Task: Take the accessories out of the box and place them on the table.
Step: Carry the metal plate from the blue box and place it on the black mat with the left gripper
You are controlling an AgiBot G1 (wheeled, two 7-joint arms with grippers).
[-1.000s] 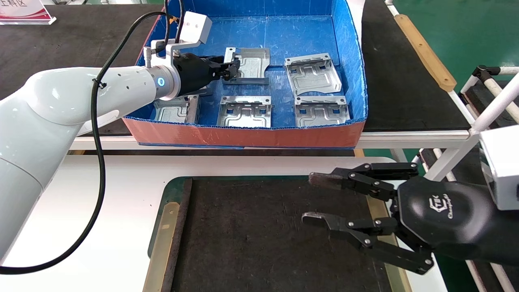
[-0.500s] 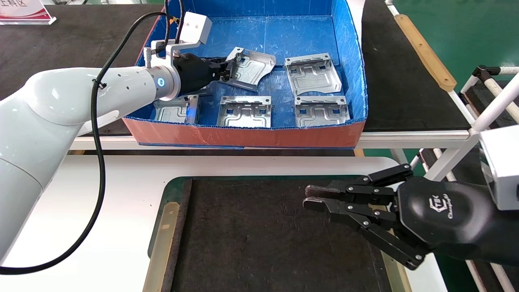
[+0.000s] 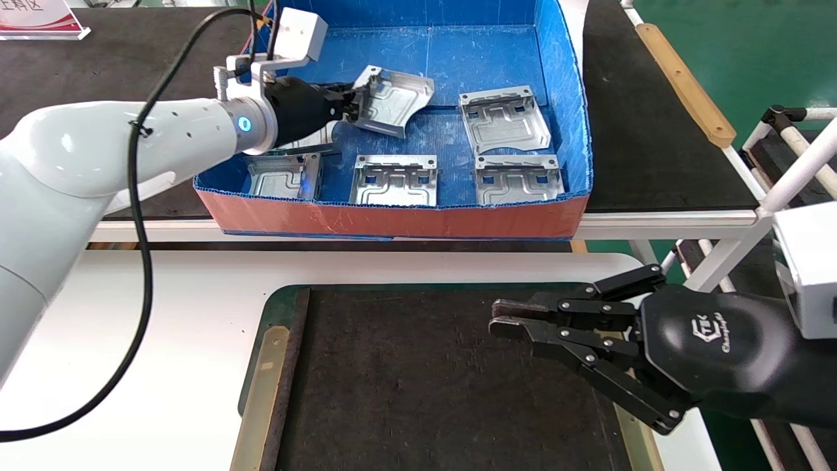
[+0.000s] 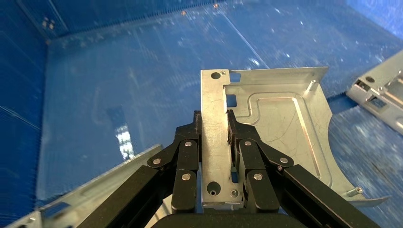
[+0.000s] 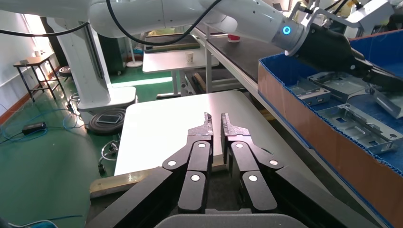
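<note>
Head view – left end effector [image 3: 353,104] grips a tilted plate [image 3: 392,98] inside the box [image 3: 392,219]

A factory workshop floor: green-painted flooring [image 5: 43,156], a long dark-topped bench [image 3: 98,72], white work tables [image 5: 176,59], and stamped metal plates [image 3: 394,180] held in a corrugated-plastic box [image 3: 392,219].

A: You've got a box [image 3: 392,219] that's blue inside, orange-red on the front wall. Plates [image 3: 394,181] in it are silver-grey with embossed channels.

B: In front of the box: white table [image 3: 196,314], dark mat [image 3: 425,379] framed green, tan strips.
</note>
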